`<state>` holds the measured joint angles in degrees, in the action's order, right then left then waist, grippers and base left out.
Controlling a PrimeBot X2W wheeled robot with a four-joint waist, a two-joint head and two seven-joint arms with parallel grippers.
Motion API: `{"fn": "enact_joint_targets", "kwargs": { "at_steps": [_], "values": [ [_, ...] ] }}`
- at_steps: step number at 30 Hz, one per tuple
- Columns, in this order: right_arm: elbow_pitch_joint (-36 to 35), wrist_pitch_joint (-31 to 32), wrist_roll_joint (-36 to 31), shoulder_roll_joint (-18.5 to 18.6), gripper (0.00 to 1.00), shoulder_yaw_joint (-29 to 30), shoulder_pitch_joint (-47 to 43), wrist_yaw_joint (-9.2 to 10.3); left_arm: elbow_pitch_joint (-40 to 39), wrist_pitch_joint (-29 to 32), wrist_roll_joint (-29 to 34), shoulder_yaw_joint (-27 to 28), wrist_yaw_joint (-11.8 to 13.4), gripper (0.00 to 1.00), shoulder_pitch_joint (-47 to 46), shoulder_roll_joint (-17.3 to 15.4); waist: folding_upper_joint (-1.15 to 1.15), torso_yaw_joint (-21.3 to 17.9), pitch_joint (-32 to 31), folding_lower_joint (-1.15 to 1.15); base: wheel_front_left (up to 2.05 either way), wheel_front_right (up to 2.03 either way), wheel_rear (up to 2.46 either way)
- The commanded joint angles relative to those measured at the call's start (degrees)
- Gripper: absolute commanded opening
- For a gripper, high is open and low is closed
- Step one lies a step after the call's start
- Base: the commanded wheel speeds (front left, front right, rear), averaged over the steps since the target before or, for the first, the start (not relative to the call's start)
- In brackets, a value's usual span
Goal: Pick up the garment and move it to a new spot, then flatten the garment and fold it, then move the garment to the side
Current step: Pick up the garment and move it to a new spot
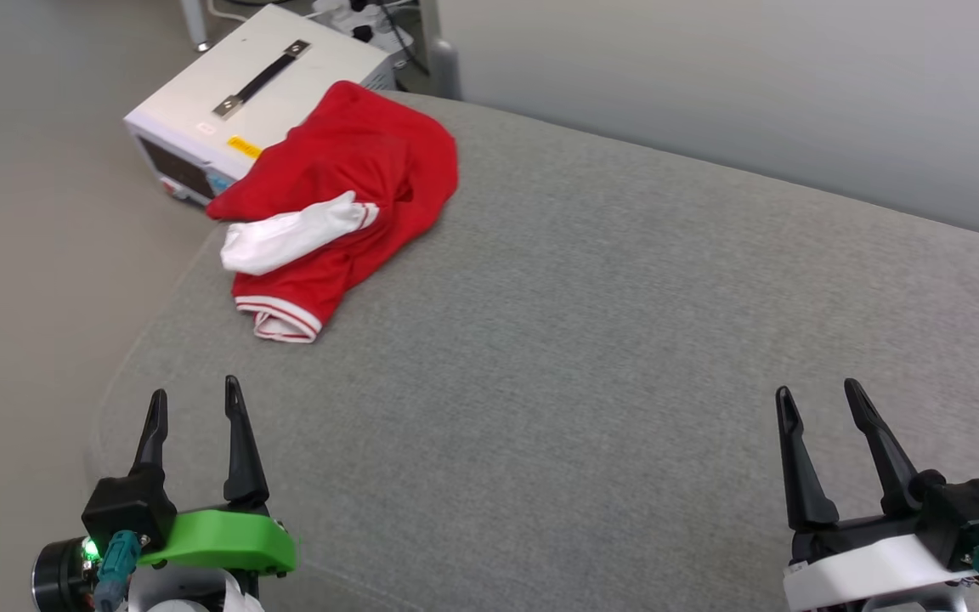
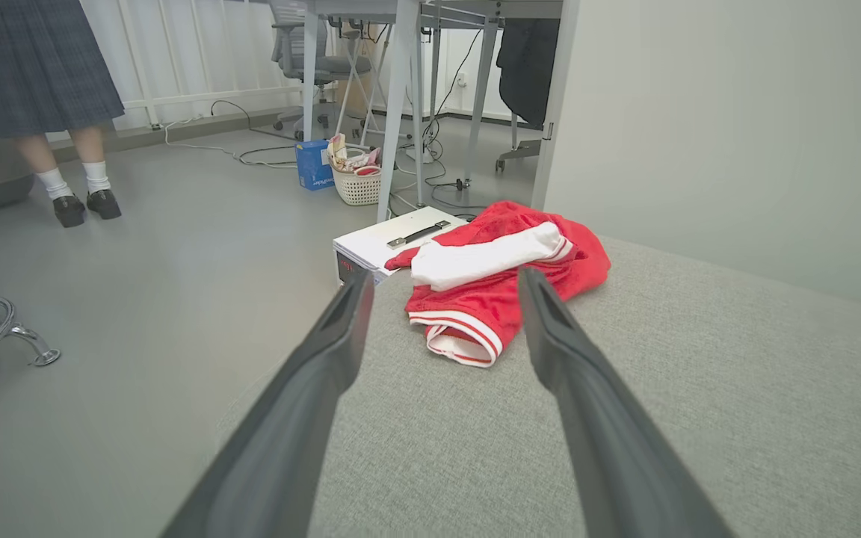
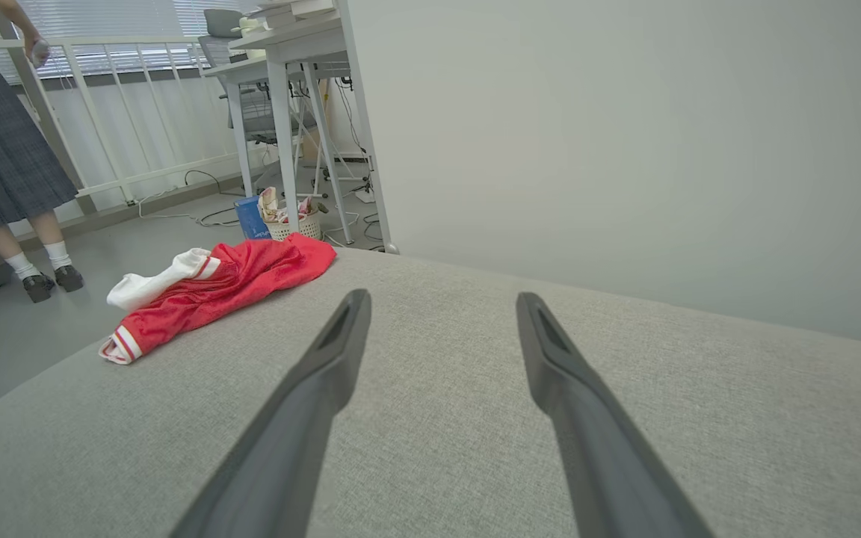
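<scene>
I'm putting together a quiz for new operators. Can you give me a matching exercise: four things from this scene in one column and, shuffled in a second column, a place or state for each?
1. garment
2. left gripper
3. white case
4. basket

A. far off on the floor, full of odds and ends
B. open, holding nothing
C. crumpled on the grey cushion
D. on the floor just past the cushion's edge

Pairs: 1-C, 2-B, 3-D, 4-A

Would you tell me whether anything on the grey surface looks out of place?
The garment lies crumpled in a heap at the far left corner of the grey cushion, a white sleeve flopped across it; nothing else stands out.
</scene>
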<state>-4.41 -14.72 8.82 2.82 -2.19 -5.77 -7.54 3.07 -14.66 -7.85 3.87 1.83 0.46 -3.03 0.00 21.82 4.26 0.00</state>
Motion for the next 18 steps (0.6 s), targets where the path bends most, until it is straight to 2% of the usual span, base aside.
{"fn": "enact_joint_targets", "kwargs": {
  "at_steps": [1,10,14,18],
  "values": [
    [-0.4,-0.3,-0.5,0.1,1.0,0.0,0.8,0.05,0.3,-0.3,-0.9,0.1,0.3,1.0,-0.9,0.2,0.0,3.8,1.2,0.0,0.0,0.0,0.0],
    [-0.6,-0.3,-1.1,0.1,1.0,-0.2,0.7,0.05,1.5,-0.3,-2.4,1.3,-0.7,1.0,-2.0,0.2,0.0,5.4,1.8,0.0,0.0,0.0,0.0],
    [-0.8,-0.3,-1.8,0.1,1.0,-0.9,1.5,0.05,2.9,-0.3,-1.8,3.6,-4.2,1.0,-6.7,-0.4,0.0,4.7,3.1,0.0,0.0,0.0,0.0],
    [-1.6,-0.3,-2.7,0.8,1.0,-1.1,2.9,0.05,5.3,-0.3,-0.9,5.1,-6.9,1.0,-14.0,-3.5,0.0,3.1,5.6,0.0,0.0,0.0,0.0]
  ]
}}
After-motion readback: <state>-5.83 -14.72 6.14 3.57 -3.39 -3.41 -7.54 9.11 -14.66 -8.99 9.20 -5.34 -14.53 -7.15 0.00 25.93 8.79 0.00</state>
